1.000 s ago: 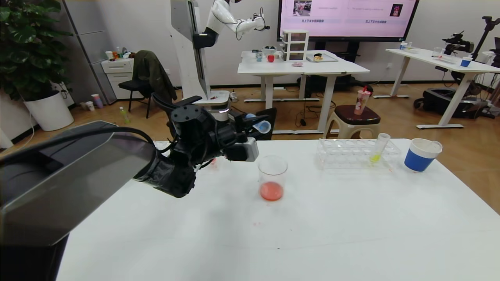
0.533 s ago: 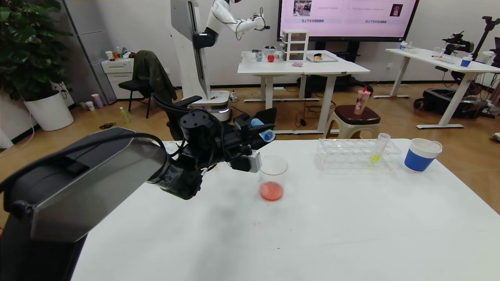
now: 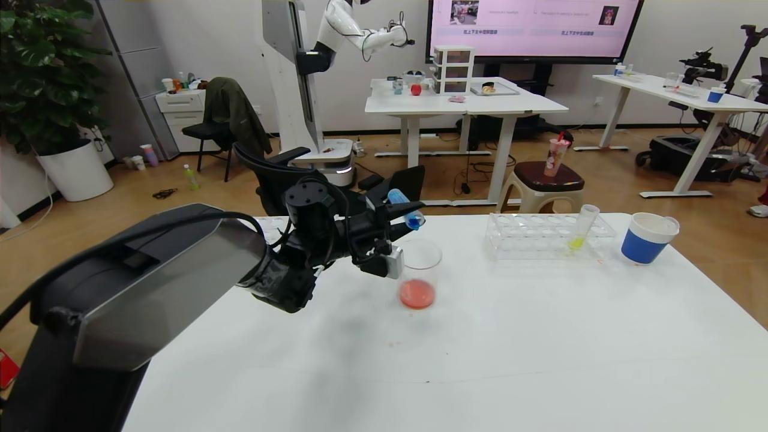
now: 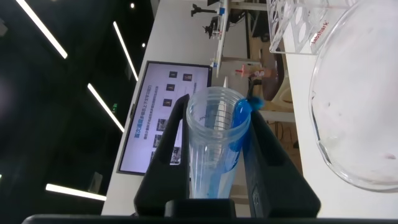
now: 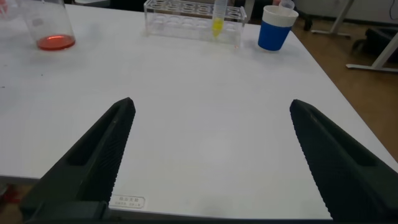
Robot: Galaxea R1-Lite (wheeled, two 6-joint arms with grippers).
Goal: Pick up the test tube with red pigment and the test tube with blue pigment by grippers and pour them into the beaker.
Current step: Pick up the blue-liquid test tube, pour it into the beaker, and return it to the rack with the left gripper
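My left gripper (image 3: pixel 397 208) is shut on the test tube with blue pigment (image 3: pixel 407 212), holding it tilted just above the beaker's rim at its far left side. The tube's open end points toward the beaker, and blue liquid sits at its lip. In the left wrist view the tube (image 4: pixel 214 143) is clamped between the black fingers (image 4: pixel 171 143), with the beaker's rim (image 4: pixel 348 124) beside it. The beaker (image 3: pixel 419 273) stands mid-table with red liquid at the bottom. The test tube with red pigment is out of view. My right gripper (image 5: pixel 211 109) is open and empty, low over the near table.
A clear tube rack (image 3: pixel 549 236) stands at the back right, holding a tube with yellow-green liquid (image 3: pixel 581 230). A blue-banded paper cup (image 3: pixel 648 238) stands to its right. My left arm's grey casing (image 3: pixel 150 276) fills the near left.
My left gripper has moved right, toward the beaker, with the blue tube. The tube has tipped further, its mouth now lower and over the beaker's rim.
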